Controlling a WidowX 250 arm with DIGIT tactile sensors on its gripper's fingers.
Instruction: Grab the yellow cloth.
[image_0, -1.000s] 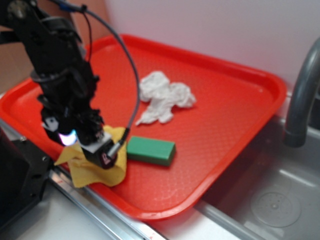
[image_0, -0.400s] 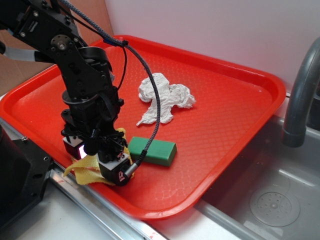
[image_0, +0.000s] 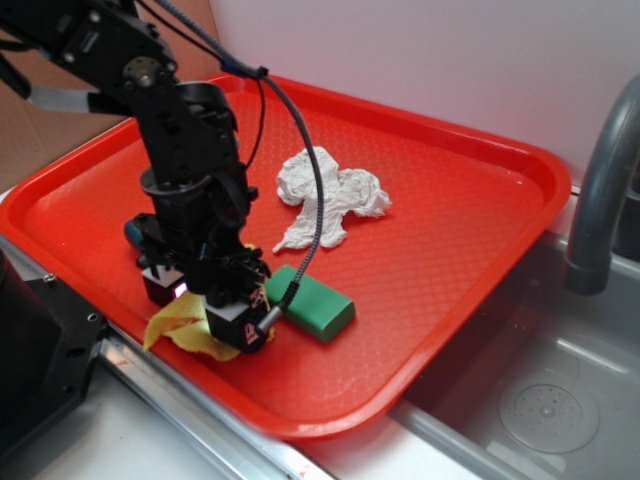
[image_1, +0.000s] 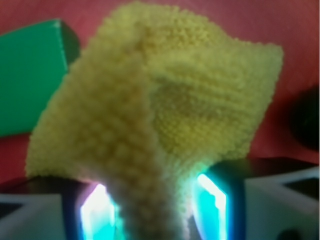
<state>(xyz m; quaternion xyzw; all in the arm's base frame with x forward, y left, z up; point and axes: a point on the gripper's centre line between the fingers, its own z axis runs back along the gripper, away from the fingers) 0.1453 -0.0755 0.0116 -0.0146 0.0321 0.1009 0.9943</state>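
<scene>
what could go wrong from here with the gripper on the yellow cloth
1. The gripper pinches only a raised fold of the yellow cloth; the floppy rest hangs free, so it may slip out on lifting.
2. The green block lies right beside the cloth and the gripper, so it could get dragged or knocked.
3. The grasp sits near the red tray front rim, where hanging cloth might snag.

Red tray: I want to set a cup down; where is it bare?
The red tray is bare right of the white tissue and green block, toward the faucet. The near-left corner is crowded by the tool pinching the yellow cloth.
</scene>
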